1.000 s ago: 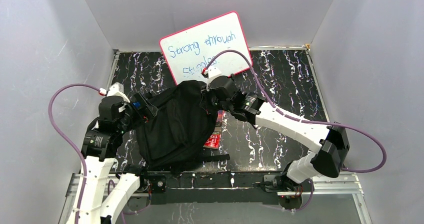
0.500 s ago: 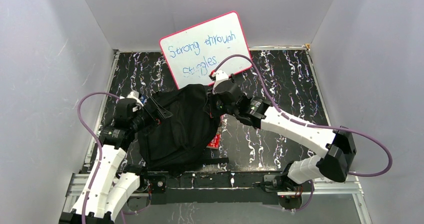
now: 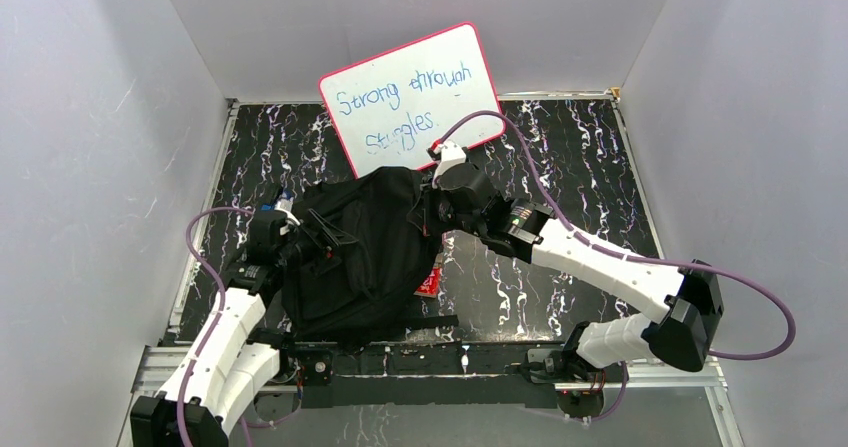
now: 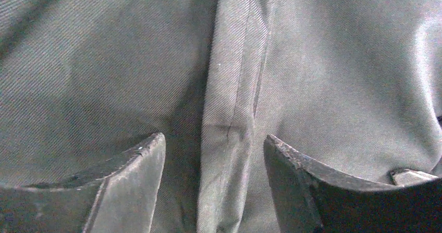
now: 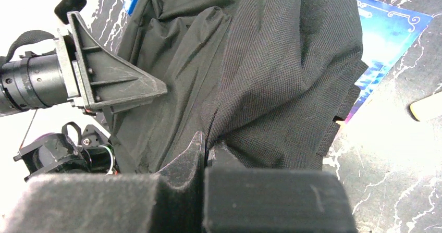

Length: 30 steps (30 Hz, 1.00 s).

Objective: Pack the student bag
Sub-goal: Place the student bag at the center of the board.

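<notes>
Item: student bag (image 3: 350,257), black, slumped on worktop (image 3: 580,157) centre-left, between both arms, before whiteboard (image 3: 415,92). Blue booklet (image 5: 388,40) shows past its edge.

Risk: thin pinch of right hand (image 5: 207,145) may shed fabric fold if pulled against bag's weight, letting opening collapse. Left hand (image 4: 212,142) may close on seam ridge alone, or trap both layers and seal mouth.

Pose: right hand pressed together, pinching bag's far upper edge, arm reaching in from right. Left hand spread, fingers straddling raised seam, arm low at bag's left flank.
</notes>
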Tool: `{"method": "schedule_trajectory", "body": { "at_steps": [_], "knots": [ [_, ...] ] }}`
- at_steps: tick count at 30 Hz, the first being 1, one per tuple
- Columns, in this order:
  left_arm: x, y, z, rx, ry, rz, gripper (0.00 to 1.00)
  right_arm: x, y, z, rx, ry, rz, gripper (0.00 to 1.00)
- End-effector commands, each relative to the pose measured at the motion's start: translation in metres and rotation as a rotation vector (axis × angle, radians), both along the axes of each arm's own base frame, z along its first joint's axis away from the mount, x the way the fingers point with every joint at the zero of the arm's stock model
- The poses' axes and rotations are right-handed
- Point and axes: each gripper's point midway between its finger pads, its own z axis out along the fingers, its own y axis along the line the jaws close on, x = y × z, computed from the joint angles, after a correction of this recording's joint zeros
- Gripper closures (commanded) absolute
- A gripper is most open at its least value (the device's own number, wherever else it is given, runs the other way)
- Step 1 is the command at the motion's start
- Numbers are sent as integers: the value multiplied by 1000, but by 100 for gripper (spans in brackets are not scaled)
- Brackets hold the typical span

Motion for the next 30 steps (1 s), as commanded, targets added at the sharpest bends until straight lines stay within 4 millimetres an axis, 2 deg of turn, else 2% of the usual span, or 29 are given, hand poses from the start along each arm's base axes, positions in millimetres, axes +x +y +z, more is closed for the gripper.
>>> {"method": "schedule_trajectory", "body": {
  "at_steps": [1,6,10,14,19,26,30],
  "knots": [
    [14,-14,19,-97,-84,-28,37,5,6,49,162,-80,-19,100],
    [19,-23,23,-152,-112,-59,54,3,6,47,169,-73,-18,100],
    [23,-27,32,-173,-162,-89,81,1,1,43,158,-82,-13,100],
    [28,-31,48,-175,-243,-133,99,1,-10,37,138,-106,-30,100],
    [34,-34,71,-156,-348,-178,100,-6,-27,25,118,-113,-42,97],
    [45,-29,110,-92,-488,-183,100,-19,-51,-17,86,-87,-62,90],
    [47,-27,120,-65,-541,-194,100,-21,-62,-34,55,-75,-84,82]
  ]
}}
